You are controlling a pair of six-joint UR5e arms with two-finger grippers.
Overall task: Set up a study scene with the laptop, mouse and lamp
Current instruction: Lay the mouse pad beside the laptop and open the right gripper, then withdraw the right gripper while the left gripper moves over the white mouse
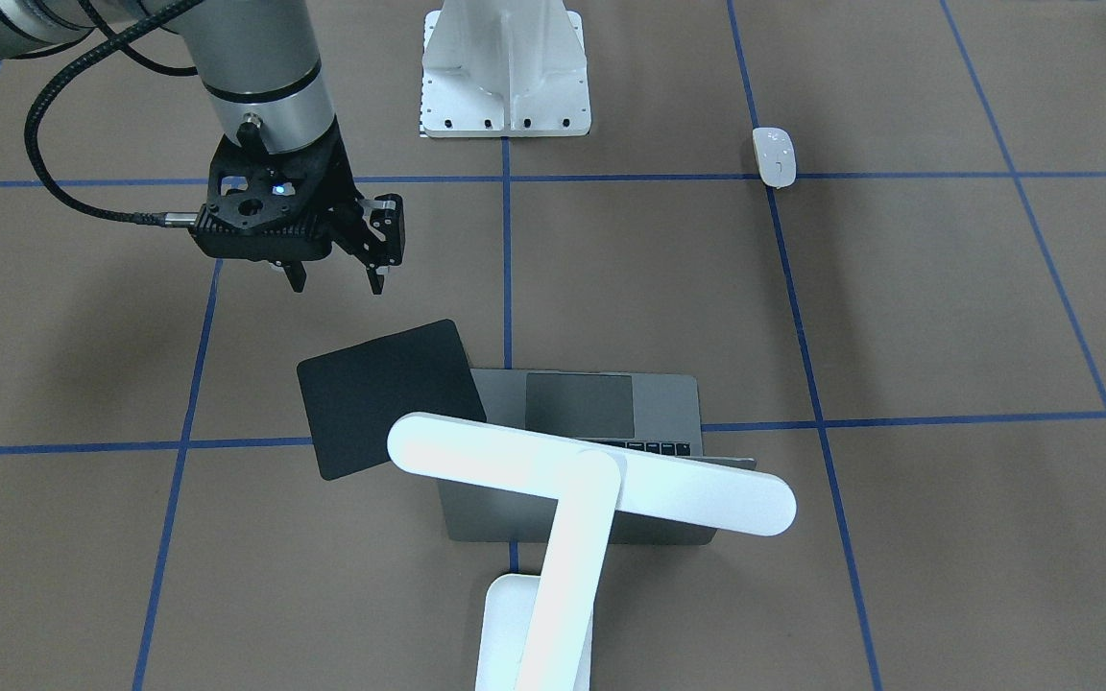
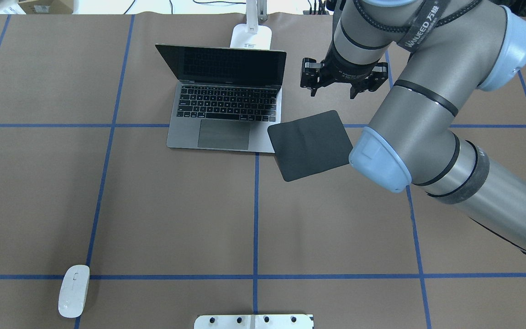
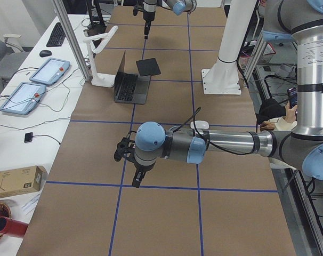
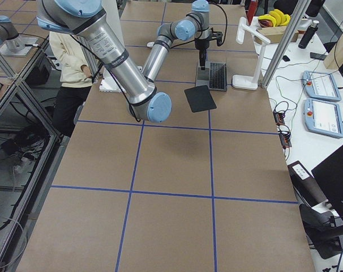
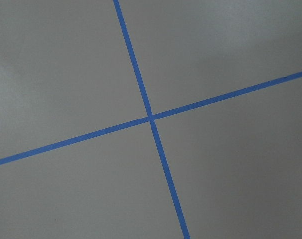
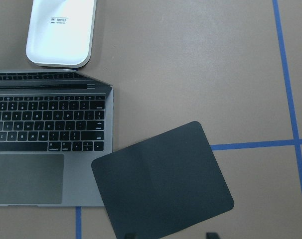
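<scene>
The laptop [image 2: 226, 114] stands open at the table's far middle, its dark screen facing the robot. The lamp [image 1: 591, 475] stands behind it, its base [image 2: 251, 36] beyond the lid and its bar head over the lid. The mouse [image 2: 74, 297] lies alone near the robot's left front corner. My right gripper [image 2: 332, 93] is open and empty, hovering right of the laptop, just beyond a black mat [image 2: 309, 144]. My left gripper [image 3: 135, 178] shows only in the exterior left view, low over bare table; I cannot tell whether it is open or shut.
The black mat overlaps the laptop's near right corner. A white bolted pedestal [image 1: 505, 67] stands at the robot's side of the table. Blue tape lines cross the brown tabletop [image 5: 151, 118]. A side desk with tablets [image 3: 49, 72] lies beyond the lamp.
</scene>
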